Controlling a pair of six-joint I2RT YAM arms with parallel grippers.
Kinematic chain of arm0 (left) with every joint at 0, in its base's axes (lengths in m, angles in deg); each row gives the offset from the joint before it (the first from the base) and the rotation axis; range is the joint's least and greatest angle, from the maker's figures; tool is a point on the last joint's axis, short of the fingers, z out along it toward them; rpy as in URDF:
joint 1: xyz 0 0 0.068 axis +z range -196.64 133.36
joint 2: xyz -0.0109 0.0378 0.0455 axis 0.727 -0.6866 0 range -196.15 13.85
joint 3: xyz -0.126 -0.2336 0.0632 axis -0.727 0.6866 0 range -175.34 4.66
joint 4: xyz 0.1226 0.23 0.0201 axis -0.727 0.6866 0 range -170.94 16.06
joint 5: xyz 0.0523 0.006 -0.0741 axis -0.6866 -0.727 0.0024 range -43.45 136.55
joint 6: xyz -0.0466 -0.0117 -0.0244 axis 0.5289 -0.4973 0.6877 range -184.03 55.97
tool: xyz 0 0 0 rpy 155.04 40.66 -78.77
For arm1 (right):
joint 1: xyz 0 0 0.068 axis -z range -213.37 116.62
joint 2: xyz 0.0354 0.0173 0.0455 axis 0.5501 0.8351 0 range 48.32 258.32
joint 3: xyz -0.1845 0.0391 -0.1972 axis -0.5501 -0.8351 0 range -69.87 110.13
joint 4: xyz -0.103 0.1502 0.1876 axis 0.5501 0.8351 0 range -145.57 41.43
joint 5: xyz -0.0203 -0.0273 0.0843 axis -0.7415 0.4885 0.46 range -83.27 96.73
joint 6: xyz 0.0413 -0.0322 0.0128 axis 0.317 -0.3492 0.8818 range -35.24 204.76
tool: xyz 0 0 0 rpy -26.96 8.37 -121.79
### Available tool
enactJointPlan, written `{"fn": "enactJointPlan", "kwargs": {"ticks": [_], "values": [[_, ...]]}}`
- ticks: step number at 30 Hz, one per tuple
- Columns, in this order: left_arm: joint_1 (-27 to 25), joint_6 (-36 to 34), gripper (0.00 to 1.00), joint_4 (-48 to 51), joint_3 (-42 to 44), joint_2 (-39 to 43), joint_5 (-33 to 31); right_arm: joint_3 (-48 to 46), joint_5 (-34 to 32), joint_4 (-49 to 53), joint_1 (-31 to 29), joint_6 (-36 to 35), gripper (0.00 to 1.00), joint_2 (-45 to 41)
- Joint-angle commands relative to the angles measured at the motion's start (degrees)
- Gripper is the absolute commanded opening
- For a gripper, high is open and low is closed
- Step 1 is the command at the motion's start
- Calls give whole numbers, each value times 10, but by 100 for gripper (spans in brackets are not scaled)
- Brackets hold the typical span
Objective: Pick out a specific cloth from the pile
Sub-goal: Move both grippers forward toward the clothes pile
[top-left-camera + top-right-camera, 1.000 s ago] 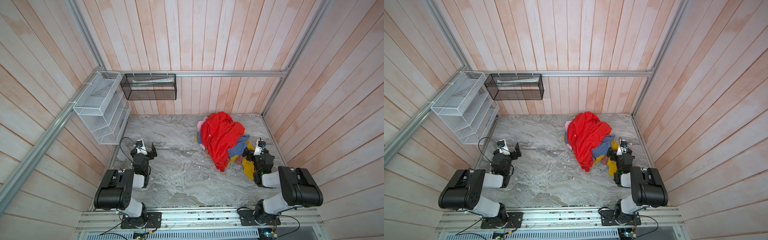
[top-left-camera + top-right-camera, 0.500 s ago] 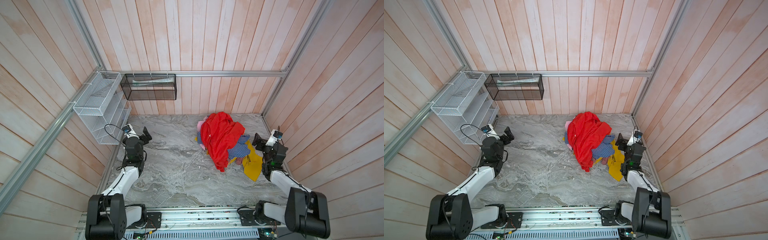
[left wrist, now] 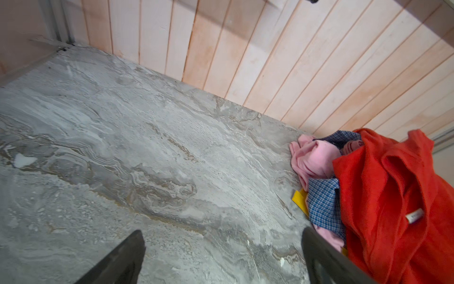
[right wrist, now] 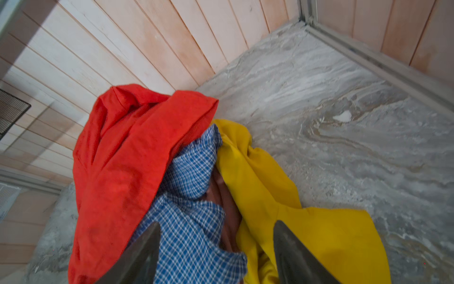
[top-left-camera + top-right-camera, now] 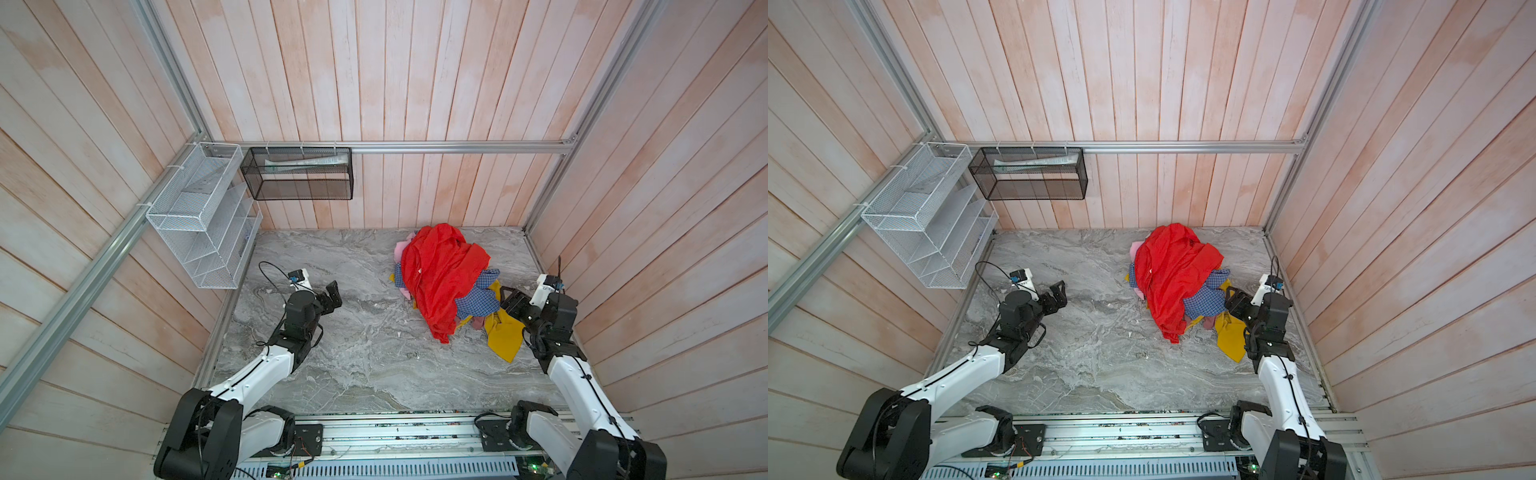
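The pile (image 5: 440, 270) lies at the back right of the marble floor, with a bright red garment (image 5: 1167, 270) draped over it. The cloth (image 5: 478, 301), blue-and-white checked, pokes out under the red on the right side and again on the left (image 3: 321, 204). A mustard-yellow garment (image 5: 505, 336) spreads beside it. My right gripper (image 4: 217, 223) is open at the pile's right edge, with a fold of the cloth (image 4: 191, 221) and some yellow fabric below its fingers. My left gripper (image 5: 332, 291) hangs open over bare floor, left of the pile, with nothing in it.
A white wire rack (image 5: 199, 216) hangs on the left wall and a black mesh basket (image 5: 299, 178) on the back wall. The right wall and its metal floor rail (image 4: 383, 64) run close behind my right arm. Pink fabric (image 3: 312, 157) sticks out at the pile's left.
Both arms have unfolded from near the front rail and reached forward. My right gripper came up to the pile's right edge over the checked fold, its jaws narrowing. My left gripper swung toward the middle.
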Motion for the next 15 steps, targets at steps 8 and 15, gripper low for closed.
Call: {"fn": "enactJointPlan", "kwargs": {"ticks": [8,15], "values": [[-23,-20,100,-12,-6,-27,24,-42,43,-26,-86,75,70,14],[-27,-17,100,-3,0,-15,18,-38,26,-90,-116,88,68,86]]}}
